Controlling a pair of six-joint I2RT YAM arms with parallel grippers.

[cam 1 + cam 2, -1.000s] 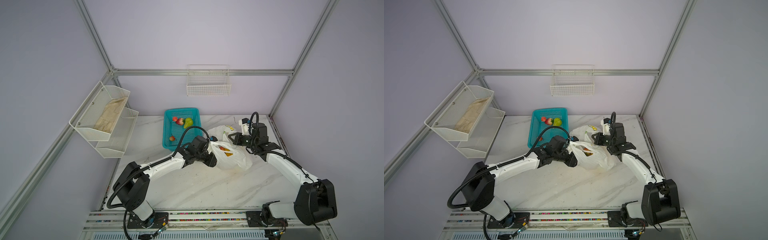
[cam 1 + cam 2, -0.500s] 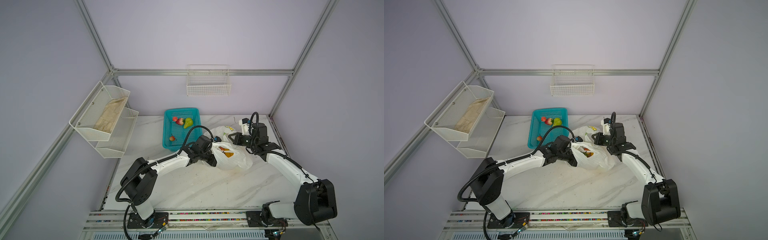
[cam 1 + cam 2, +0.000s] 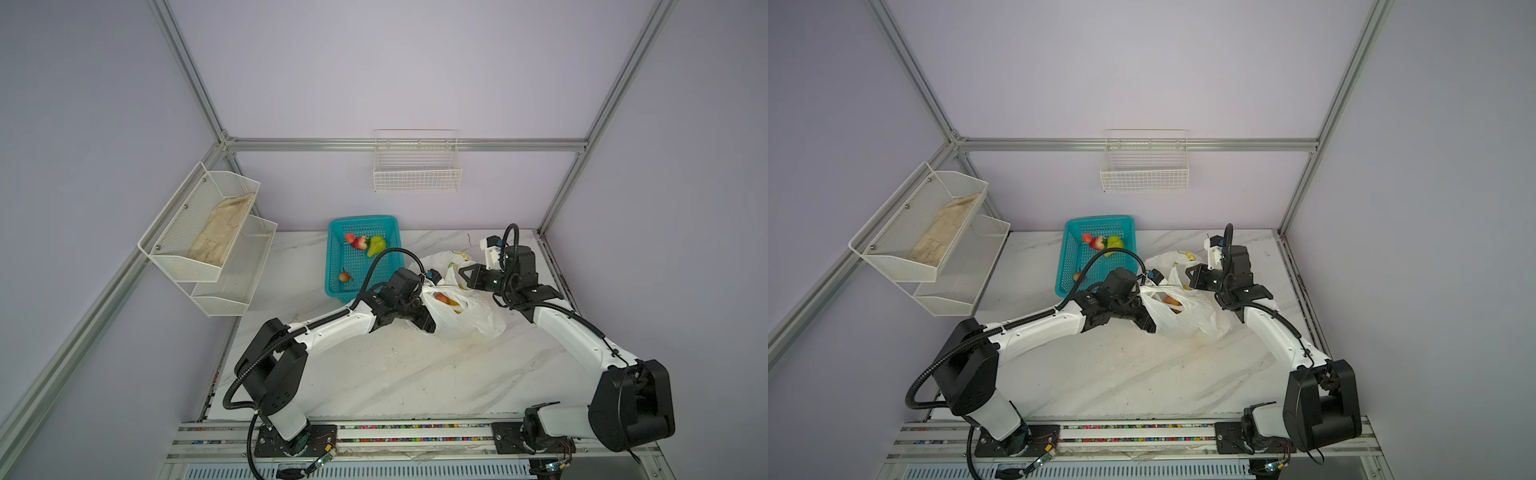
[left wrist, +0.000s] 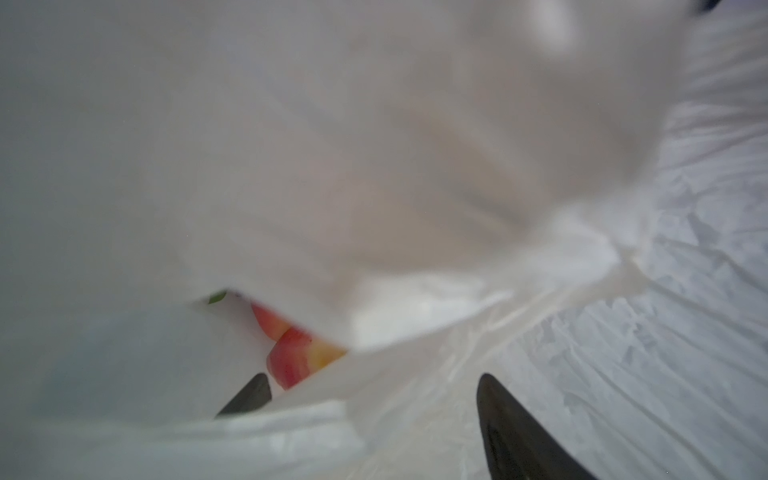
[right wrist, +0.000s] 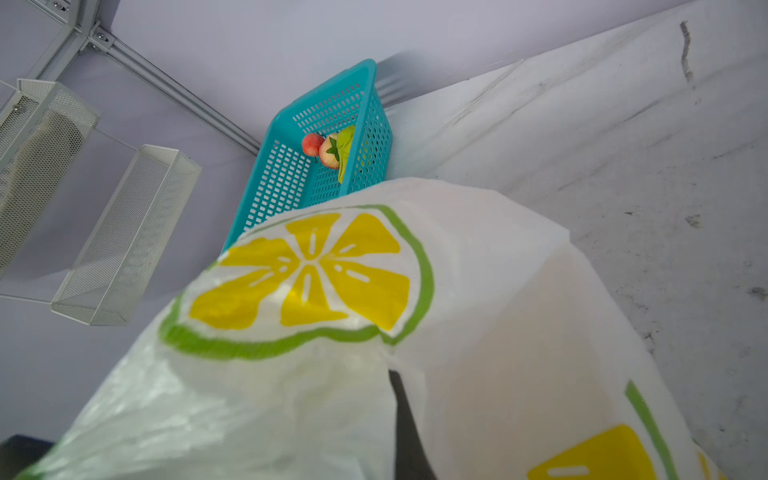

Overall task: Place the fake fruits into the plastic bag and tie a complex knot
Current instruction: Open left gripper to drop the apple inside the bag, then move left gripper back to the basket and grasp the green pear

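The bench (image 3: pixel 374 374) is lying bare along its near edge, and both arms are arching over it toward its far right part. There the plastic bag (image 3: pixel 461 322) is slumping on the bench, nearer the right edge than the left, with its mouth gaping upward. A red fruit (image 3: pixel 441 297) and a yellow one (image 3: pixel 456 306) are showing inside.

The left tool (image 4: pixel 372 382) is standing open at the left side of the mouth. In the left wrist view one finger (image 4: pixel 249 395) is poking in behind the rim, just beside a red-and-yellow fruit (image 4: pixel 293 361). The other finger (image 4: pixel 511 436) is lying outside the film.

Just beyond, the right tool (image 3: pixel 463 276) is pinching the bag's far rim closed in its grip and holding it up. In the right wrist view the lemon-printed film is draping over it.

Farther on, a basket (image 3: pixel 331 266) is sitting against the far edge, left of the bag. A pear (image 3: pixel 376 246), a strawberry (image 3: pixel 360 242) and a red ball (image 3: pixel 350 237) are resting at its far end, and a small red fruit (image 3: pixel 344 276) at its near end.

On the left wall a rack (image 3: pixel 245 286) is carrying a cloth (image 3: pixel 220 232), and a wire basket (image 3: pixel 417 178) is hanging on the back wall.
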